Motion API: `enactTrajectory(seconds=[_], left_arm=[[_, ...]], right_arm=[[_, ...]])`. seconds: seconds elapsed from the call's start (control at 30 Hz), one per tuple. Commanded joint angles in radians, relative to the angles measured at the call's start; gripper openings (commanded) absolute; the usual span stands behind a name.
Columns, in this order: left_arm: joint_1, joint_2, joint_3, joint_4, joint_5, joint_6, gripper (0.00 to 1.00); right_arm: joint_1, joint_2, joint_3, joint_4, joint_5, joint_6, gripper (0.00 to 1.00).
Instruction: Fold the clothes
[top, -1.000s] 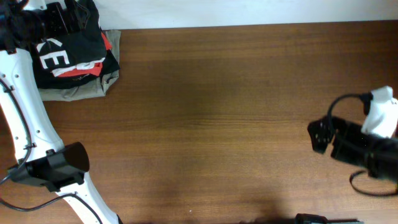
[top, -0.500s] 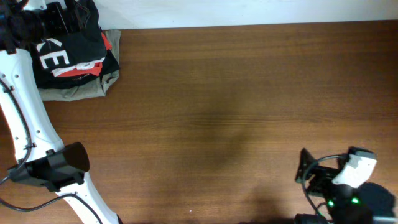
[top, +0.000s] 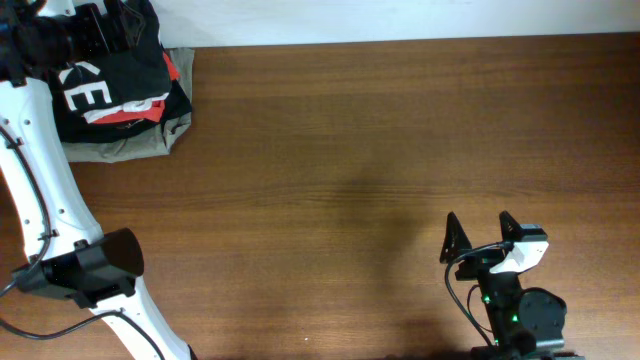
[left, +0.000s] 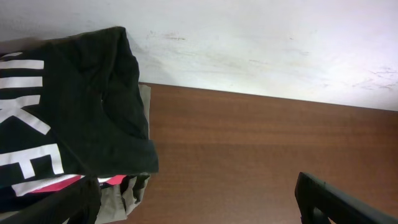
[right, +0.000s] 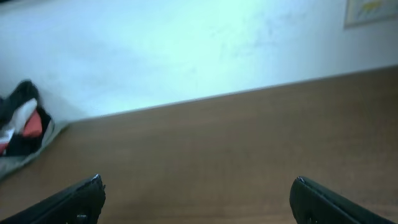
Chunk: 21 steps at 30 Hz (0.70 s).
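The clothes are a black T-shirt (top: 110, 75) with white block letters, lying folded on top of a pile at the table's far left corner. In the left wrist view the T-shirt (left: 68, 106) fills the left side. My left gripper (top: 100, 28) hovers over that pile, hard to make out against the dark cloth. In its own view the left gripper (left: 199, 208) is open, one finger over the pile's edge, the other over bare wood. My right gripper (top: 478, 232) stands open near the front edge, far from the pile, with only table between its fingers (right: 81, 196).
Under the T-shirt lie a khaki-grey garment (top: 130, 145) and a red one (top: 172, 68). The brown table (top: 350, 150) ends at a white wall behind. My left arm's white link (top: 40, 190) runs along the left edge. The pile (right: 22, 130) shows small in the right wrist view.
My right arm has swung from the right edge down and left to the front edge, its open gripper now pointing toward the back. Left arm and pile are unchanged.
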Motion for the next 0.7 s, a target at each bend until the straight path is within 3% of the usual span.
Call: enactTrajectory(seconds=[0.0,0.3,0.4,0.67], left_arm=[[0.003,-0.005,0.003,0.000,0.010,0.005,0.99],[0.003,-0.005,0.003,0.000,0.010,0.005,0.99],[0.003,-0.005,0.003,0.000,0.010,0.005,0.99],[0.003,-0.005,0.003,0.000,0.010,0.005,0.99]], right_arm=[[0.009,-0.057,-0.019,0.041,0.045,-0.008,0.99],[0.009,-0.057,-0.083,0.225,0.027,-0.016,0.99],[0.009,-0.057,-0.152,0.340,-0.069,-0.106,0.99],[0.008,-0.057,-0.152,0.266,-0.064,-0.124,0.99]])
